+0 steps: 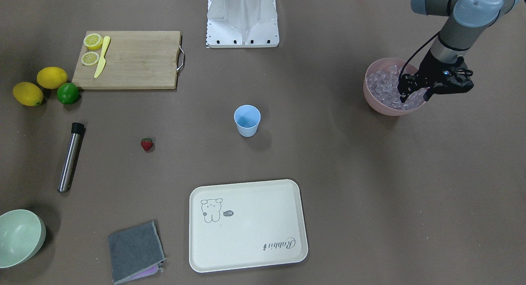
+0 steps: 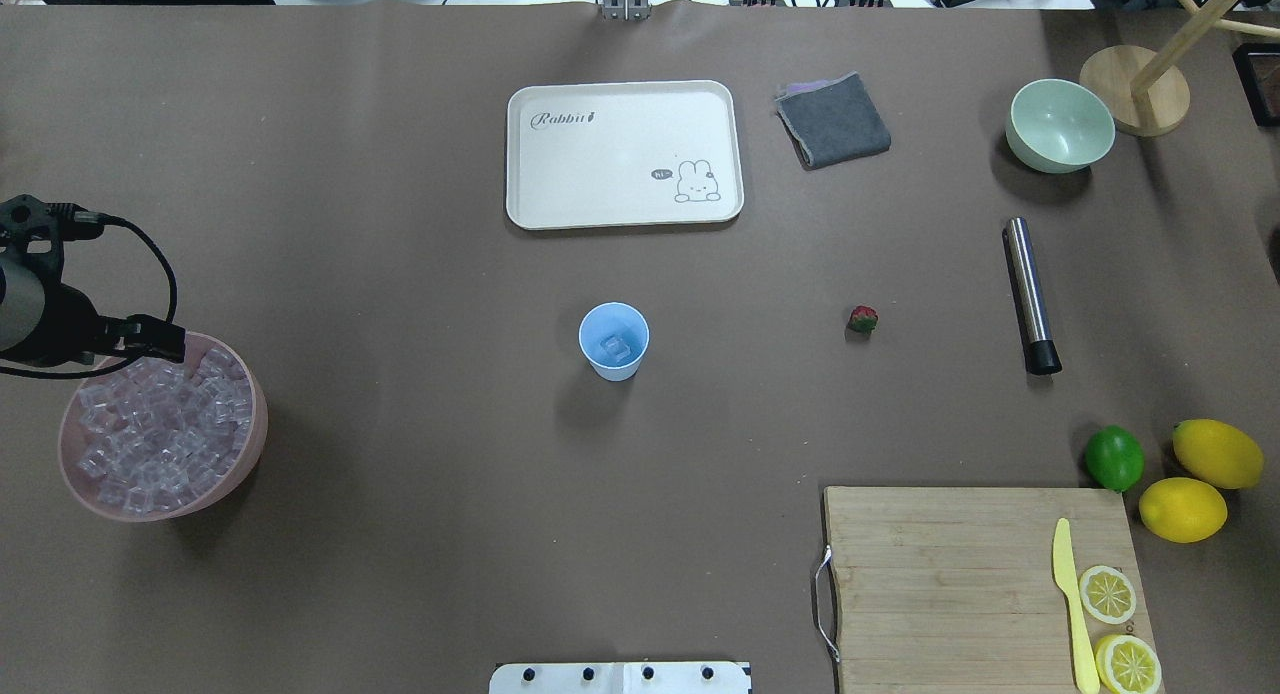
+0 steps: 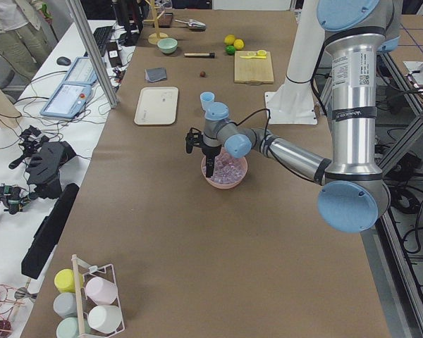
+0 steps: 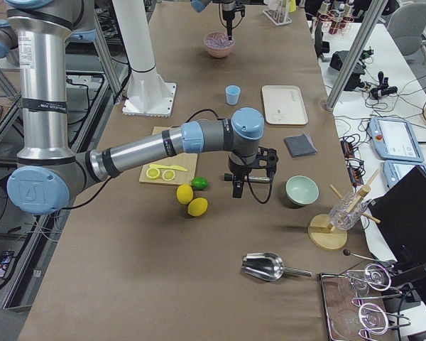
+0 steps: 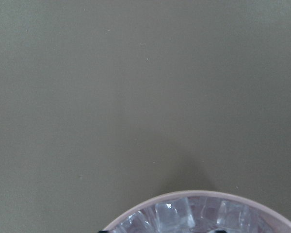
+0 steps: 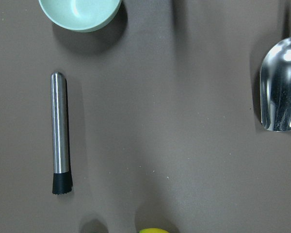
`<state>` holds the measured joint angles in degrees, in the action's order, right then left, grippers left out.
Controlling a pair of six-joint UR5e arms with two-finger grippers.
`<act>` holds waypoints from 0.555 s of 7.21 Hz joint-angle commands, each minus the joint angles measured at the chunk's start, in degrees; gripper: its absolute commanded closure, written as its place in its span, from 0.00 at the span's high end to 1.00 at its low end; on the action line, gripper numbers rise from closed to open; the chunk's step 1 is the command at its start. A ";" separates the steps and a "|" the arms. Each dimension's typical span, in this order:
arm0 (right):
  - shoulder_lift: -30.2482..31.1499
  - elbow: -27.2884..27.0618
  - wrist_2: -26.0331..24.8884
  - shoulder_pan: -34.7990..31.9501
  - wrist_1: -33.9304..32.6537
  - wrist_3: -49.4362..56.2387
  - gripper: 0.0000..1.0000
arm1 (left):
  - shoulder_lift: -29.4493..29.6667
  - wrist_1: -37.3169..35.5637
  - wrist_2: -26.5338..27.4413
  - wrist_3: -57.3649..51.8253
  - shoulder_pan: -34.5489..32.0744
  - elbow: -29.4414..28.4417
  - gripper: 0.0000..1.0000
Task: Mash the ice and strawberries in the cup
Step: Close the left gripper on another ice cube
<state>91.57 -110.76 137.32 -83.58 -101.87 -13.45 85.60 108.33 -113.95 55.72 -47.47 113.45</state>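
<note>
Left end effector [image 1: 416,97] hung over the pink bowl [image 1: 376,106], fingers spread, tips still above the heaped ice [image 1: 382,84]. The left wrist view caught both tips at its bottom edge, well apart, with cubes between them. We could not tell whether any one cube was lined up for the pinch. We judged the wide stance was meant for straddling a single cube before closing.

The cup [image 2: 613,341] stood upright mid-desk, mouth up, well apart from the bowl, where either arm could reach it. From overhead we made out what looked like a cube or two at its bottom. We took the ice loading as begun, not finished.

The strawberry [image 2: 863,319] lay on the bare desk [image 2: 400,274] between the cup and the steel muddler [image 2: 1028,294], on the right arm's side. It was not yet in the cup.

Right end effector [image 4: 238,188] showed only in the side view, held above the desk near the lemons [image 4: 197,207]; it was spread open. Its wrist camera looked straight down on the muddler, so we judged it was waiting by its later tool.
</note>
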 commanded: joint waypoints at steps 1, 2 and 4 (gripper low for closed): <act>0.01 0.11 -0.04 0.00 0.00 0.00 1.00 | 0.36 -0.13 0.13 0.09 0.45 -0.24 0.95; 0.01 0.11 -0.21 0.00 0.00 0.00 1.00 | 0.54 -0.05 0.13 0.26 0.45 -0.07 0.75; 0.01 0.19 -0.12 0.00 0.00 0.00 1.00 | 0.54 -0.22 0.13 0.70 0.53 0.11 0.70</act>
<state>91.58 -110.60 137.15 -83.59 -101.87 -13.45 86.09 108.16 -113.82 56.18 -47.01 113.48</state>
